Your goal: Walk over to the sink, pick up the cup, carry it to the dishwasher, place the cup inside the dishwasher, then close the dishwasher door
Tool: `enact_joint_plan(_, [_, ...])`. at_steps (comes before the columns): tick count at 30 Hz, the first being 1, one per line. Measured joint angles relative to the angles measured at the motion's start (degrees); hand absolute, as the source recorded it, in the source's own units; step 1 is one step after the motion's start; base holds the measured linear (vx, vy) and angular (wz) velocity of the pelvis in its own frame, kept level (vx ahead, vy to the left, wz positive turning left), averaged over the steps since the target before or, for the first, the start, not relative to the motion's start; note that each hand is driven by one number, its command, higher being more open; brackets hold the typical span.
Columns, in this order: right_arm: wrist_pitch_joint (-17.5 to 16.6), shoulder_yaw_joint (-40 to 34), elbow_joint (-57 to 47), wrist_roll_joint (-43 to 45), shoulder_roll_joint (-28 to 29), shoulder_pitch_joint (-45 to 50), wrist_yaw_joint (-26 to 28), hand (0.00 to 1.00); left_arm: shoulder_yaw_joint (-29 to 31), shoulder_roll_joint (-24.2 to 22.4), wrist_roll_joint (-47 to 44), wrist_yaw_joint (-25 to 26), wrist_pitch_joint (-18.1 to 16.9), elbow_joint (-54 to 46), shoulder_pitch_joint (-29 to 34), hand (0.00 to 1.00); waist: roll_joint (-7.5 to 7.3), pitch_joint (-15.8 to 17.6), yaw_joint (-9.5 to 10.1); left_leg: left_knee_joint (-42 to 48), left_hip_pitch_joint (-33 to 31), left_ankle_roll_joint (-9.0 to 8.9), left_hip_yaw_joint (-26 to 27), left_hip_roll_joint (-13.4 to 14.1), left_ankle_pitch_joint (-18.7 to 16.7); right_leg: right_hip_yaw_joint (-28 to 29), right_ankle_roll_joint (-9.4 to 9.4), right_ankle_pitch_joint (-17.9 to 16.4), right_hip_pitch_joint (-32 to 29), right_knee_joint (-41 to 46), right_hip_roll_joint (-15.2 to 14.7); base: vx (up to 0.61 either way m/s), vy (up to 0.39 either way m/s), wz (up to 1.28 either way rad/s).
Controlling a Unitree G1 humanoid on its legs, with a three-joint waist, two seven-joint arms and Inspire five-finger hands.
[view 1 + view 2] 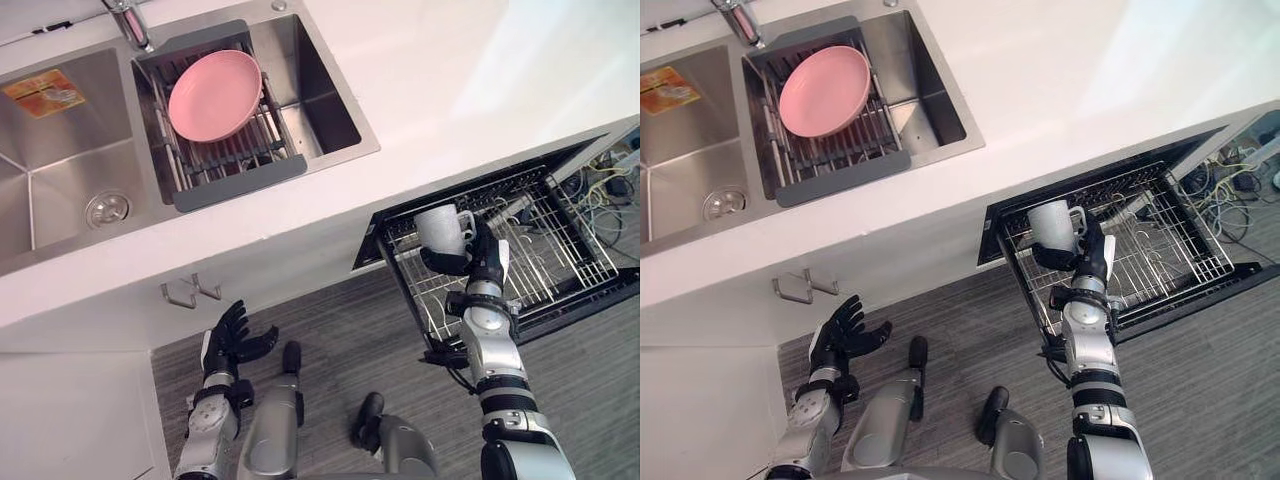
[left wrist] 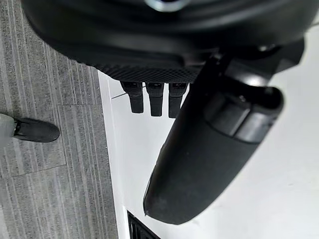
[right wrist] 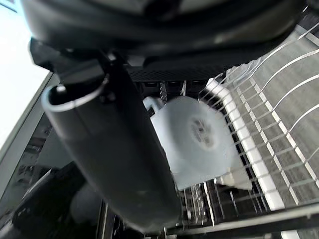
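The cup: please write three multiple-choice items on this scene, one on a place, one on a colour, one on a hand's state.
1. Where is the cup? A in the sink; B over the rack; C on the floor.
2. What colour is the plate? A pink; B blue; C green.
3. The left hand is? A shut on the cup; B open; C shut on the plate.
B: the right hand holds it above the rack. A: it shows pink. B: its fingers are spread, holding nothing.
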Motion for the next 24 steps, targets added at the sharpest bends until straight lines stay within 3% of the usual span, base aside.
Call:
enact_joint_plan(6, [1.18, -2.87, 1.29, 0.01, 0.62, -0.11, -1.27, 0.90, 0.19, -0.83, 0.03, 0.24, 0.00, 3.40, -0.63, 0.90, -0.06, 0.20, -0.68, -0.41, 2.22, -0.04, 1.93, 0.50, -0.66, 1.87, -0.02, 0.01, 0.91, -0.04, 0.24, -0.01, 0.002, -0.15])
enact_joint_plan(15, [2.50, -4.03, 3.73, 0.09, 0.91, -0.18, 1.28, 0.90, 2.73, -1.12, 0.06, 0.25, 0.14, 5.28, -2.27, 0.90, -0.16, 0.31, -0.80, -0.38, 4.04, -0.56, 4.16, 1.65, -1.18, 4.24, -0.21, 0.97, 1.93, -1.66, 1.34, 0.01, 0.002, -0.16])
enact_joint_plan(19, [2.29, -0.76, -14.59, 0.15, 2.81, 7.11, 1.07, 0.90, 2.82, -1.61, 0.09, 0.37, 0.15, 6.34, -1.69, 0.90, -0.50, 0.90, -1.37, -0.79, 5.30, -0.66, 5.48, 2.13, -2.10, 5.62, -0.23, 1.20, 2.39, -2.40, 1.89, 0.02, 0.000, -0.18])
enact_joint_plan(24, [-1.75, -0.38, -31.38, 0.03, 4.35, 20.17, 0.90, 0.90, 3.46, -3.28, 2.29, 0.05, 0.18, 6.50, 0.62, 0.90, -0.58, 0.84, -3.92, -2.01, 7.64, -0.57, 3.37, 0.36, -2.65, 3.41, 0.40, -0.23, 5.81, -2.95, 0.80, 0.06, 0.011, 0.19])
